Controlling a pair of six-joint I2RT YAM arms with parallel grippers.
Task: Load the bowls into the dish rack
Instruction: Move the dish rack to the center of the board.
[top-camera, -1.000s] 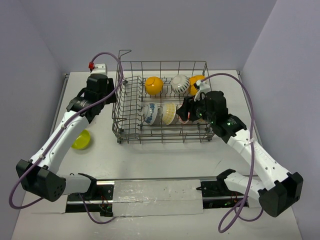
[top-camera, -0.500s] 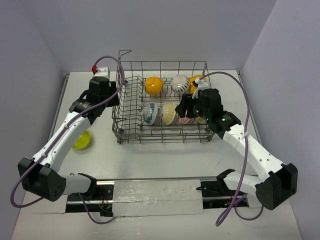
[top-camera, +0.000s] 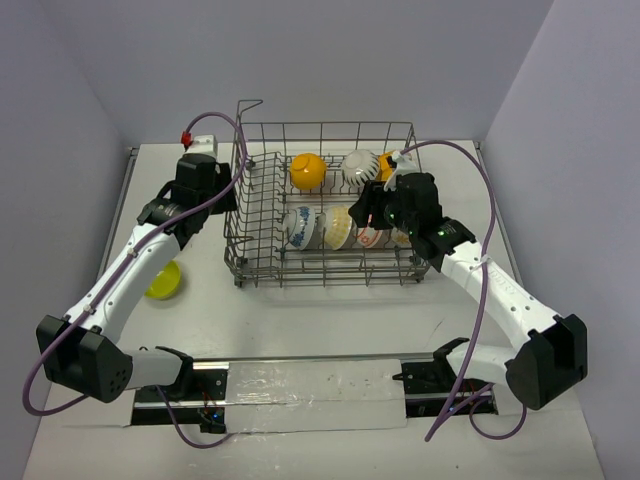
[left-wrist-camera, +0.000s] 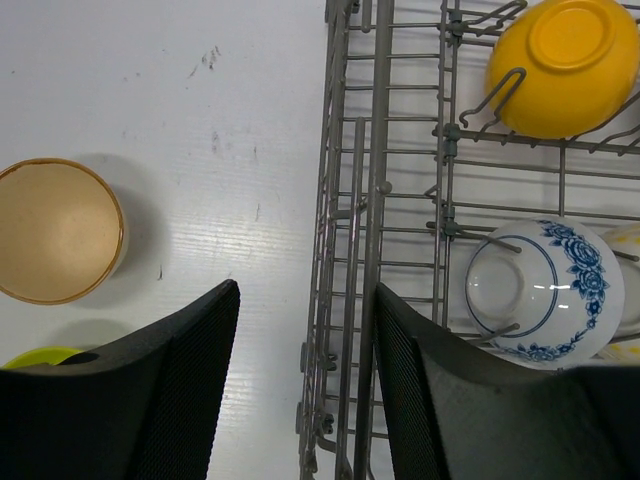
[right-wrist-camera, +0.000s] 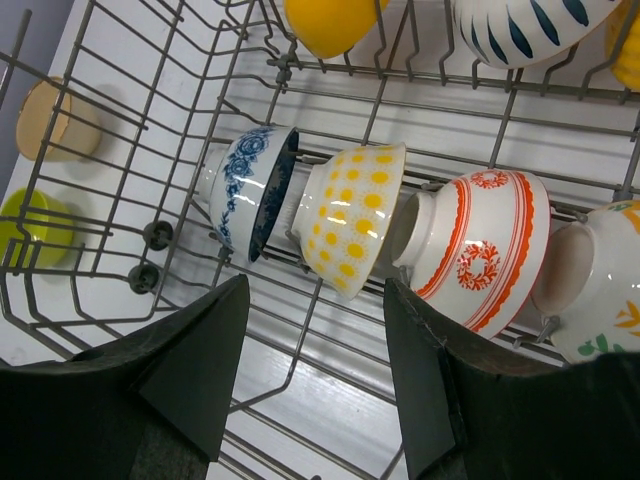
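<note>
The right gripper (right-wrist-camera: 315, 285) has let go and stands open, the red-and-white bowl (right-wrist-camera: 478, 250) now seated in the dish rack (left-wrist-camera: 379, 150) just ahead of it; the left gripper (left-wrist-camera: 305, 298) is open and empty, with the tan bowl (left-wrist-camera: 55, 230) beside it on the table, not yet loaded.

the dish rack (left-wrist-camera: 380, 150) was dull grey metal wire. the blue-patterned bowl (left-wrist-camera: 530, 290) and red-and-white bowl (right-wrist-camera: 480, 250) looked like glossy glazed ceramic. the tan bowl (left-wrist-camera: 55, 230) looked matt inside. the desk (left-wrist-camera: 200, 150) was smooth, white and faintly scuffed. my left tool (left-wrist-camera: 307, 295) had fingers (left-wrist-camera: 190, 400) of matt black, finely textured plastic.
</note>
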